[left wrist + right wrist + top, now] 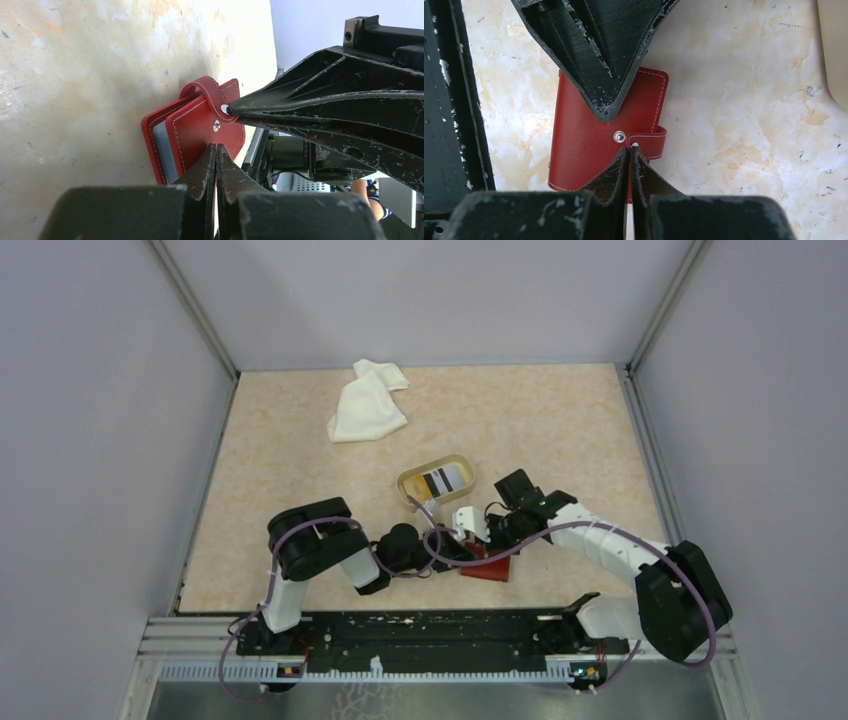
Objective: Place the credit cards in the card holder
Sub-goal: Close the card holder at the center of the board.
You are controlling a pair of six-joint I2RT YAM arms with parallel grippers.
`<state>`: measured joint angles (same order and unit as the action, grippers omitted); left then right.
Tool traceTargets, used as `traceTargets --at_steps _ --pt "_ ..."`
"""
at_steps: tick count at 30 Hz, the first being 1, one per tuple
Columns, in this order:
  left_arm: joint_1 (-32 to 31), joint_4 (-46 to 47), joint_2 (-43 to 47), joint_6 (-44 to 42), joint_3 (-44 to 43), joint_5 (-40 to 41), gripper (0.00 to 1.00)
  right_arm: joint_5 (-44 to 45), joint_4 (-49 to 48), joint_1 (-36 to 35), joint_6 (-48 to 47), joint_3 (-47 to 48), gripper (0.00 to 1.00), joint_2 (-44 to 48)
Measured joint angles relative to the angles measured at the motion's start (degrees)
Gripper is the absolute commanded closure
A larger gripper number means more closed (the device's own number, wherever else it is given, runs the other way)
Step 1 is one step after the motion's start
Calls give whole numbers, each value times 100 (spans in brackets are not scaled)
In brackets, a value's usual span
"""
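Note:
The red card holder [492,567] lies folded on the table near the front edge, between both arms. My left gripper [216,146] is shut, its tips resting on the red front cover [200,130] just below the snap stud. My right gripper [630,147] is shut on the loose end of the snap strap [651,142], which is off the stud. Grey clear pockets [161,145] show at the holder's edge. The credit cards [445,478], one dark-striped and one white, lie in the tan dish behind the grippers.
The tan oval dish [408,486] sits just behind the holder; its rim [836,50] shows at the right of the right wrist view. A crumpled white cloth [366,400] lies at the back. The black base rail [454,100] runs beside the holder.

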<state>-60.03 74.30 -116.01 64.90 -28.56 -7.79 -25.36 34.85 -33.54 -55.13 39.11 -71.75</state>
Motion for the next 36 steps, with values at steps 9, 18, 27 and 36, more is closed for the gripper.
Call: traceTargets --at_steps 9,18,27,36 --pt "0 -118 11 0 -79 4 100 -216 61 35 142 17 100 11" --pt "0 -127 11 -2 -83 7 100 -236 85 17 170 37 100 -76" --pt "0 -125 11 -2 -83 7 100 -205 142 -37 168 118 100 -240" --pt "0 -125 11 -4 -83 7 100 -192 273 -59 120 225 100 -341"
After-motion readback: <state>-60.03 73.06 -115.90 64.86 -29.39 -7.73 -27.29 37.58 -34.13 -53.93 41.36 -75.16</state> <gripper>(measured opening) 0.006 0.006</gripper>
